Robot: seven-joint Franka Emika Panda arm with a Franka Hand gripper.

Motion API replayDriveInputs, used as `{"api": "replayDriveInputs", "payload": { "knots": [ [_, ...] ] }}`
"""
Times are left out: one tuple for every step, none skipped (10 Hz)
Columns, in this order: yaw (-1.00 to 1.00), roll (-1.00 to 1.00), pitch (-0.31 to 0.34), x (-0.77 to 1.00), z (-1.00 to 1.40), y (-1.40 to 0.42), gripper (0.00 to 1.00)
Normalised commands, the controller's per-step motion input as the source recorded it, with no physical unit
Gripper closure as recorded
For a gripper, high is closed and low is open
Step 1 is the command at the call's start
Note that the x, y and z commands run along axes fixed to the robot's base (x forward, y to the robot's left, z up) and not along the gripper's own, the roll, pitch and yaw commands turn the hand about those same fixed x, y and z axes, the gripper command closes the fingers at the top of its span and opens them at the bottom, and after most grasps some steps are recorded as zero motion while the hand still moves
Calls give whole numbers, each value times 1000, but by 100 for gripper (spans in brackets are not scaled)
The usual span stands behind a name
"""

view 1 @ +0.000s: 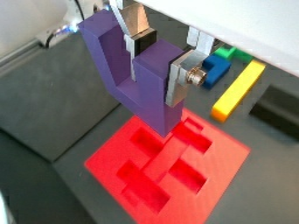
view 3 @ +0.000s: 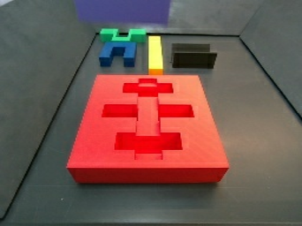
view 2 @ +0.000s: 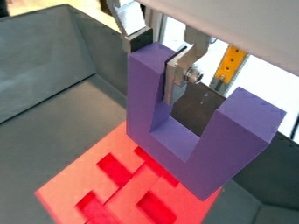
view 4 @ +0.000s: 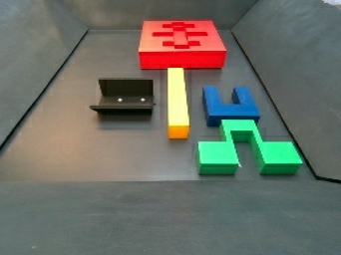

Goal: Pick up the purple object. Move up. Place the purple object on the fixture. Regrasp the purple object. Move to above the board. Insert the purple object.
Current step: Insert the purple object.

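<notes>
Your tool (view 1: 158,59) is up in the air over the large flat red rectangular slab with cross-shaped and rectangular recesses, the board (view 1: 222,166), and it is clamped on the small violet-purple plastic U-shaped block, the purple object (view 1: 138,83). In both wrist views you can see one flat silver finger (view 2: 184,77) with its dark pad sitting inside the square notch of the purple object (view 2: 216,136), pressing against one prong, while the other finger (view 2: 131,19) comes down on the outer face of that same prong. The block hangs with its prongs pointing upward and its closed base downward, above the board (view 2: 70,188), not touching it.

In a side view you catch only the lower edge of the purple object (view 3: 124,11) at the top of the picture, well above the counter (view 3: 253,115) and over the board (view 3: 147,163); the tool itself is out of that picture.

The fixture, a dark L-shaped bracket (view 4: 124,97), stands bare on the counter (view 4: 80,149), near the board (view 4: 184,55). Just beside it lies a long yellow bar (view 4: 176,100), then a darker blue arch-shaped block (view 4: 229,104) and a green stepped block (view 4: 244,146), the last two touching or nearly so. You also see the yellow bar (view 1: 239,92) past the tool in a wrist view.
</notes>
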Motion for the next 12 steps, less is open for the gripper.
{"api": "replayDriveInputs", "payload": {
  "knots": [
    [74,-79,-60,211,-857,-669,100],
    [120,-73,-104,254,-851,-451,100],
    [211,-79,-126,271,-820,-317,100],
    [280,0,-113,126,-571,-269,100],
    [100,0,-84,0,-237,-220,100],
    [163,63,-23,0,-266,-146,100],
    [111,129,-66,274,-337,-126,100],
    [29,170,-80,283,-351,-94,100],
    [9,183,-74,300,-337,-83,100],
    [0,186,-91,386,-294,-106,100],
    [0,223,-94,411,-206,-103,100],
    [0,267,-61,340,-169,-83,100]
  ]
}}
